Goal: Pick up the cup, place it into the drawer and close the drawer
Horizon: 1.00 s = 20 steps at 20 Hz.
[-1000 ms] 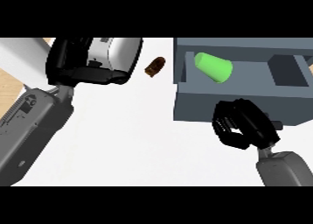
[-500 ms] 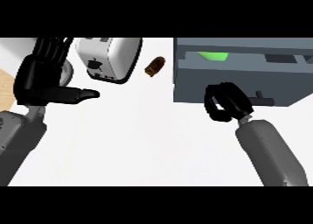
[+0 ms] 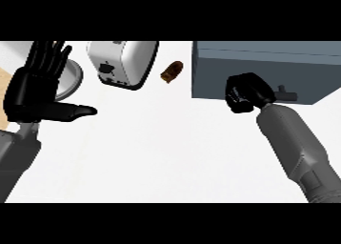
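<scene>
No readable text anywhere.
The drawer point(image 3: 293, 66) front, the toaster point(image 3: 127, 59) casing and the worktop point(image 3: 166, 143) are plain surfaces; no letters, labels, brand marks, numbers or signs can be made out on any of them.
</scene>
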Motion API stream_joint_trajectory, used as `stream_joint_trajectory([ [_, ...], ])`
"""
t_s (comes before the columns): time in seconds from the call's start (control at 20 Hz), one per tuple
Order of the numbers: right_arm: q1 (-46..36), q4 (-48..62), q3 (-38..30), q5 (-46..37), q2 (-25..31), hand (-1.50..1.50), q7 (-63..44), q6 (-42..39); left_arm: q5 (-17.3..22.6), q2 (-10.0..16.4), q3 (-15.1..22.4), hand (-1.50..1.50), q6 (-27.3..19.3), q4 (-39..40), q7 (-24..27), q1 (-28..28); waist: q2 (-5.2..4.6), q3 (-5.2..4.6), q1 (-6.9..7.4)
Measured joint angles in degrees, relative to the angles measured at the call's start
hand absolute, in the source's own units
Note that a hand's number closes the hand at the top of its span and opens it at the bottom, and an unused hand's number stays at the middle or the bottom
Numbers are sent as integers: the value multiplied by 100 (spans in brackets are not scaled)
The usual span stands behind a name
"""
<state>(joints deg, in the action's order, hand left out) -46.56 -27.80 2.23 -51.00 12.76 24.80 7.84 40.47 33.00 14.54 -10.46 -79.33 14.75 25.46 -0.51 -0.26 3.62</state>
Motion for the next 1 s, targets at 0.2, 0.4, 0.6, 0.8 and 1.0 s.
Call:
stream_joint_trajectory([
  [0.2,-247,455,-149,111,51,150,323,-195,13,-36,-29,-150,151,52,8,9,17,-3,22],
  [0.4,-323,672,-240,196,143,150,645,-401,59,-42,-39,-150,381,59,76,-120,32,-22,82],
  [0.6,-381,801,-328,297,211,150,899,-660,46,-96,-16,-150,471,64,118,-139,32,-26,113],
  [0.8,-343,817,-442,418,268,150,1186,-748,68,-109,-34,-150,609,104,183,-185,17,-30,160],
  [1.0,-327,835,-542,513,274,150,1333,-776,56,-171,-10,-150,642,133,196,-182,10,-30,173],
])
